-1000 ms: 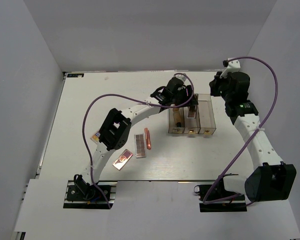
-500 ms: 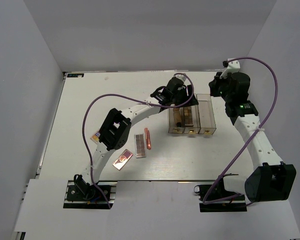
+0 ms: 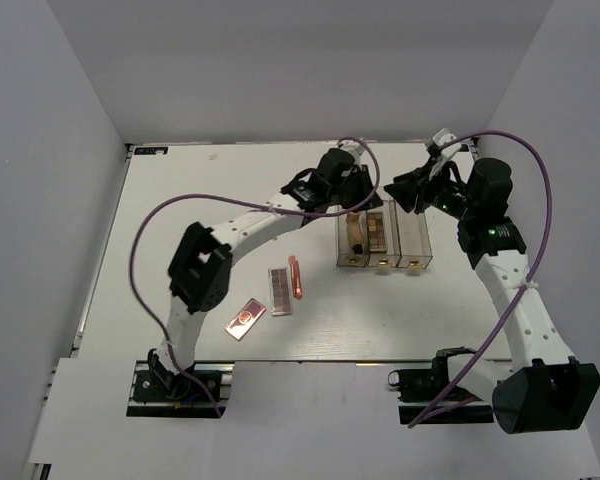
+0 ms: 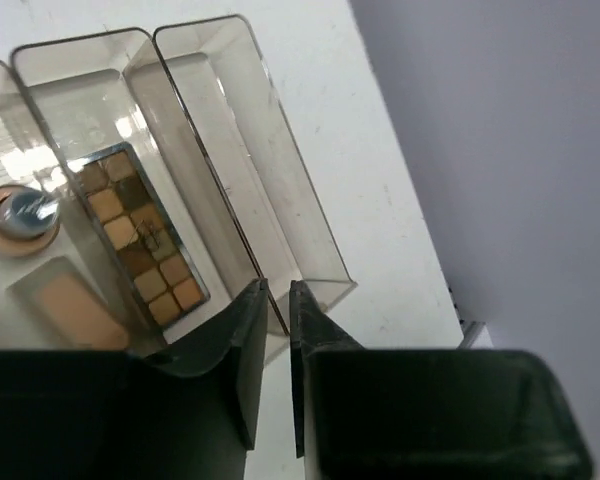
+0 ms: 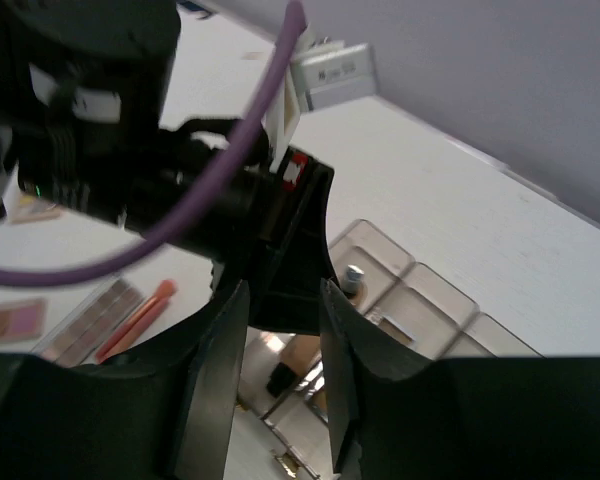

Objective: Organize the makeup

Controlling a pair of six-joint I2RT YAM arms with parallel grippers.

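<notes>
The clear three-compartment box (image 3: 412,245) stands right of centre. An eyeshadow palette (image 4: 140,235) lies flat in its middle compartment. Its left one holds a beige tube (image 4: 65,305) and a small capped bottle (image 4: 20,215). My left gripper (image 4: 278,300) hovers at the box's far end (image 3: 363,195), shut on nothing. Just right of it, over the box's far right corner, my right gripper (image 3: 400,190) stands open and empty (image 5: 283,295). A second palette (image 3: 279,290), a thin pink stick (image 3: 296,277) and a rose-gold compact (image 3: 246,319) lie on the table left of the box.
The box's right compartment (image 4: 245,150) holds nothing. The left arm (image 3: 250,225) arches over the table's middle, and its wrist fills the space just ahead of the right fingers (image 5: 230,340). Grey walls close in the table at the back and sides.
The left gripper has let the palette down into the middle compartment, shut, and drawn back a little. The right arm has swung left towards the box and its jaws have opened.
</notes>
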